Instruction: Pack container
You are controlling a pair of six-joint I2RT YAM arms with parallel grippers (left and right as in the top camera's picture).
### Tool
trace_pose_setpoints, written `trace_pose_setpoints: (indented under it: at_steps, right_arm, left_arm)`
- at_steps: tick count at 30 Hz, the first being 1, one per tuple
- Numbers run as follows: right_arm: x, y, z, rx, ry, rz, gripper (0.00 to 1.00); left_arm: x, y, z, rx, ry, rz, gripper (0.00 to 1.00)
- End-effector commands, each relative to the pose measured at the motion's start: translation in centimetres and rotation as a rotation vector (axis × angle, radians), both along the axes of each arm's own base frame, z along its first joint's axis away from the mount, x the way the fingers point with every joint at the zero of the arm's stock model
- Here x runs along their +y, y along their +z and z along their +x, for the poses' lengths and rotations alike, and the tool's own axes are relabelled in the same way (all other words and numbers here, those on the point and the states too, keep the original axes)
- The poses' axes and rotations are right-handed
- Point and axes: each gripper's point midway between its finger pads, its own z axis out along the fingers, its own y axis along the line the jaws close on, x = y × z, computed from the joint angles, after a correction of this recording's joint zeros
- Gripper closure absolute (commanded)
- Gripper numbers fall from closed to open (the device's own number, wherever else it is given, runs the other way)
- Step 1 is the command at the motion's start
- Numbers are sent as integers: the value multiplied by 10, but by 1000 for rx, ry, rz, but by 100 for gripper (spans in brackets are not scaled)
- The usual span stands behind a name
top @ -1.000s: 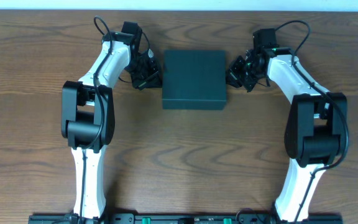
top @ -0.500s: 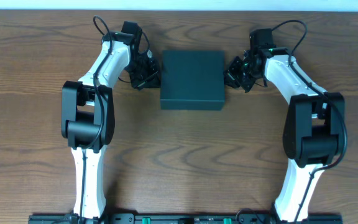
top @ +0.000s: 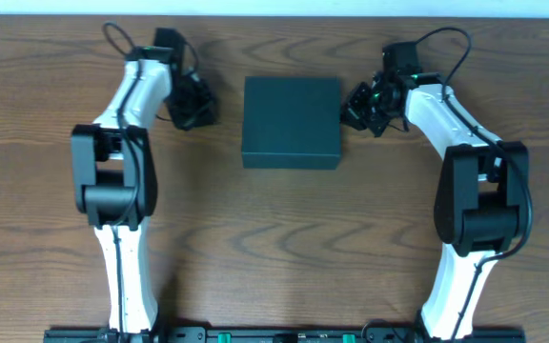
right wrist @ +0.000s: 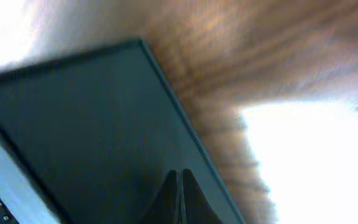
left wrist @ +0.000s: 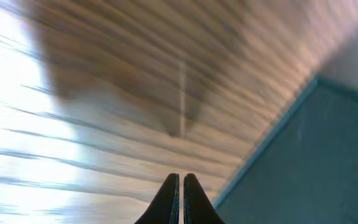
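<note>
- At the left side of the brown wood-grain table (top: 274, 248), the left gripper (top: 196, 103) stands clear of the box, with bare table between them. Its jaws are pressed together and hold nothing.
- At table centre, toward the far edge, the dark teal-green square cardboard container (top: 291, 122) lies flat with its flap lid down.
- At the container's right edge, the right gripper (top: 351, 107) has its jaws fully closed and empty. In the wrist view its tips sit over the lid, just inside the edge. Contact with the lid cannot be determined.
</note>
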Motion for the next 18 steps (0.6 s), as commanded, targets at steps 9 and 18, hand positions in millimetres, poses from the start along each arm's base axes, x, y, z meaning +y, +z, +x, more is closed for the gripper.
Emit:
trace_pose_setpoints:
  at_steps: [9,18]
  right_arm:
    - [-133,129,59,-310,66,-314,99]
    - [-141,254,-19,-323,260,-583,5]
  left_arm:
    - [76,194,69,-505,-52,116,94]
    - [87,336,-25,-685,-199,382,10]
